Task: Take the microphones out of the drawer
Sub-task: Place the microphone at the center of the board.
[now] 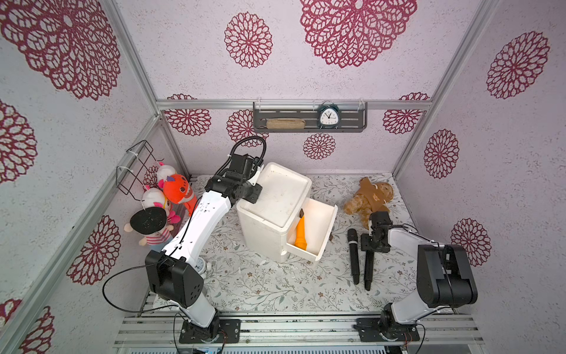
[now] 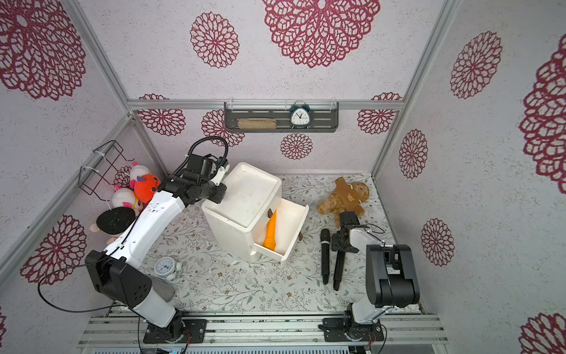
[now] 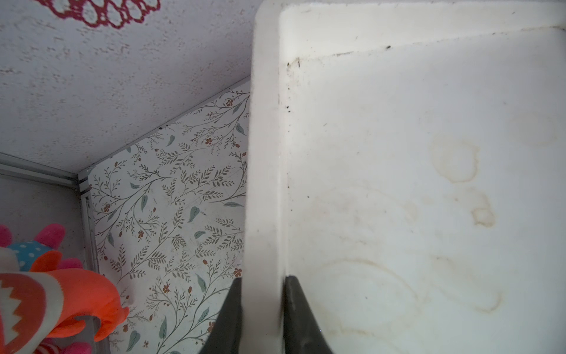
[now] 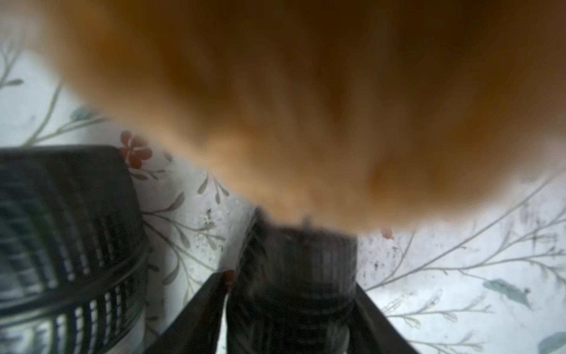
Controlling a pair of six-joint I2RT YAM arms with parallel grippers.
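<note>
The drawer (image 1: 328,228) of the white cabinet (image 1: 277,196) stands pulled out toward the right arm. Inside it lies only one orange cone-shaped toy (image 1: 301,234), its wide end toward the front corner of the drawer.

The microphone (image 1: 368,269) is outside the drawer and lies flat on the flowered table (image 1: 260,285). A second microphone (image 1: 353,254) lies just beside it, almost parallel.

The right gripper (image 4: 292,280) has one finger on each side of the microphone's head. The wrist view is too blurred to tell whether the fingers press on it.

The left gripper (image 3: 263,279) is closed tightly on the raised rim of the cabinet top.

On the back wall, a grey shelf (image 1: 309,130) carries an alarm clock (image 1: 328,116) and a beige pouch (image 1: 285,123).
</note>
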